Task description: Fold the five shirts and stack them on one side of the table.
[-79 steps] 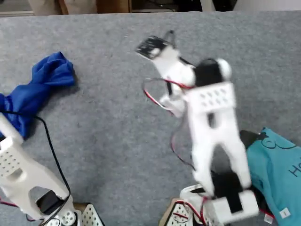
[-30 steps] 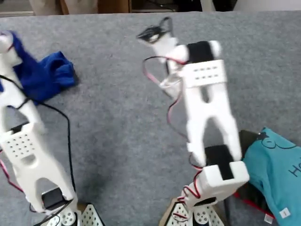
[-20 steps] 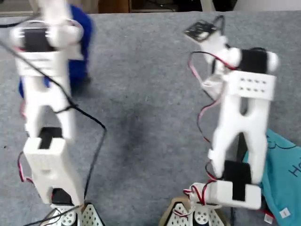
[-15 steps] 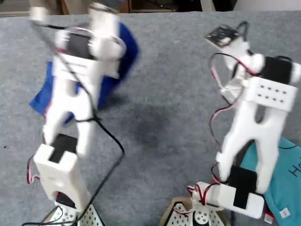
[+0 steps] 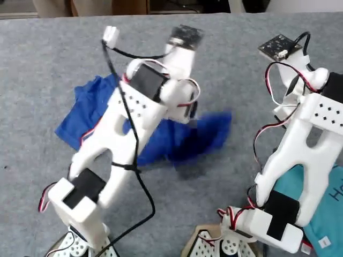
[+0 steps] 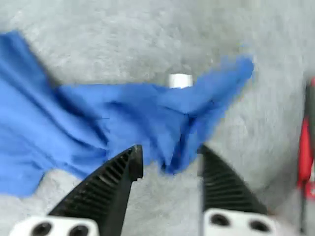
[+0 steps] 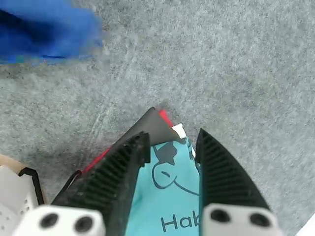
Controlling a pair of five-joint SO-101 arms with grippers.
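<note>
Blue cloth takes up the middle of the grey table point(image 5: 43, 64): the blue shirt point(image 5: 206, 133) lies loosely spread and rumpled, one end toward the left side and the other trailing out toward the right arm. In the high view we see the left arm stretched across it, hiding the shirt's middle. From the left wrist we see the left gripper point(image 6: 170, 152) with its jaws standing well apart above the blue shirt point(image 6: 74, 128); a fold of the cloth shows in the gap between the ribbed fingers point(image 6: 125, 169), but we cannot tell whether either finger touches it, and nothing is pinched. That view also gives us a small white label point(image 6: 179, 80) on the shirt, which the high view hides. From the right wrist we see the right gripper point(image 7: 173, 137) with its jaws parted a little, gripping nothing, above the teal shirt point(image 7: 170, 189), which bears a dark print. At that shirt's corner we make out a dark cloth point(image 7: 147, 129) and a red edge point(image 7: 164, 118) peeping from beneath. In the high view the teal shirt point(image 5: 327, 214) sits at the table's near right edge, partly behind the right arm, well apart from the blue one.
</note>
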